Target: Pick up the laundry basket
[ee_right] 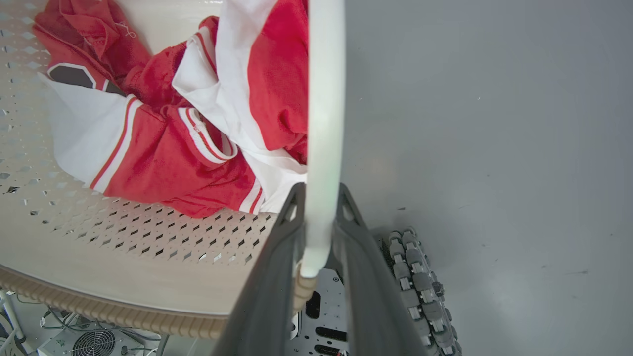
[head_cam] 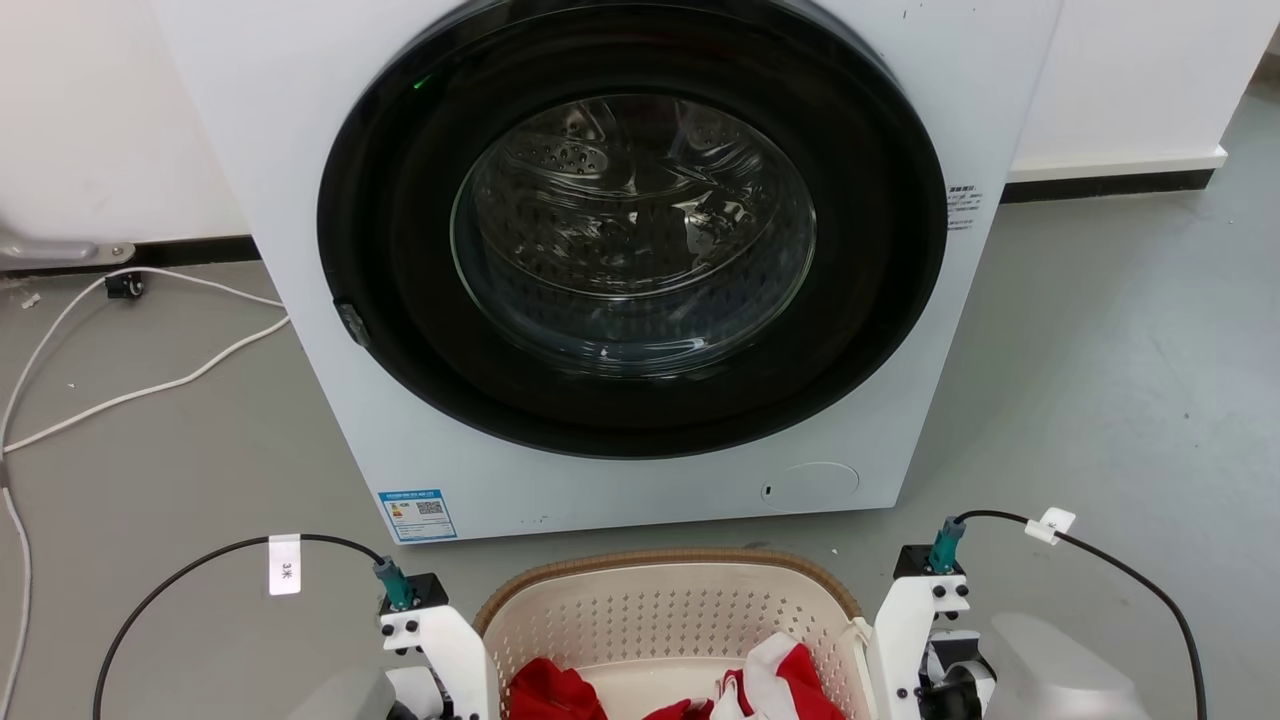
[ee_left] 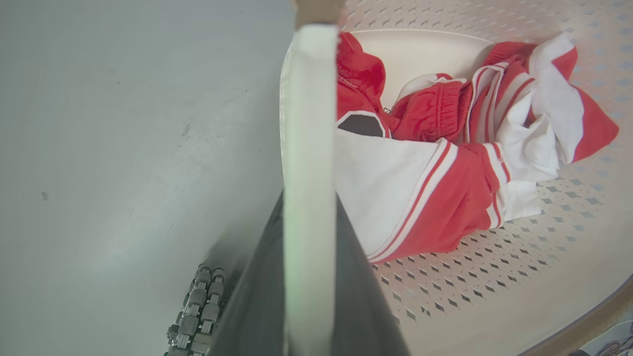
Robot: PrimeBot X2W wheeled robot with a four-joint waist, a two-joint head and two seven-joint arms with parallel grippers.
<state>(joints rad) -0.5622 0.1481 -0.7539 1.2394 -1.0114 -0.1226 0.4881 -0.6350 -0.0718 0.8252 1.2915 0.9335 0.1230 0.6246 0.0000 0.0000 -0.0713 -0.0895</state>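
Grey floor [head_cam: 1100, 350], white front-loading washing machine [head_cam: 350, 420] ahead. Its round black-framed glass door is shut, drum visible through it. Thin white cable [head_cam: 150, 385] lies loose on the floor at left. Cream-white perforated plastic laundry basket with brown woven-look rim [head_cam: 665, 560] is just in front of the machine, bottom centre of head view. Crumpled red-and-white clothes [ee_left: 420, 198] inside. Left gripper [ee_left: 309, 198]: both dark fingers closed tight against the basket's white side handle [ee_left: 309, 123], which runs up between them. Right gripper [ee_right: 320, 190]: same, fingers pinched on the opposite white handle [ee_right: 324, 99]. Can't tell if the basket is off the floor.
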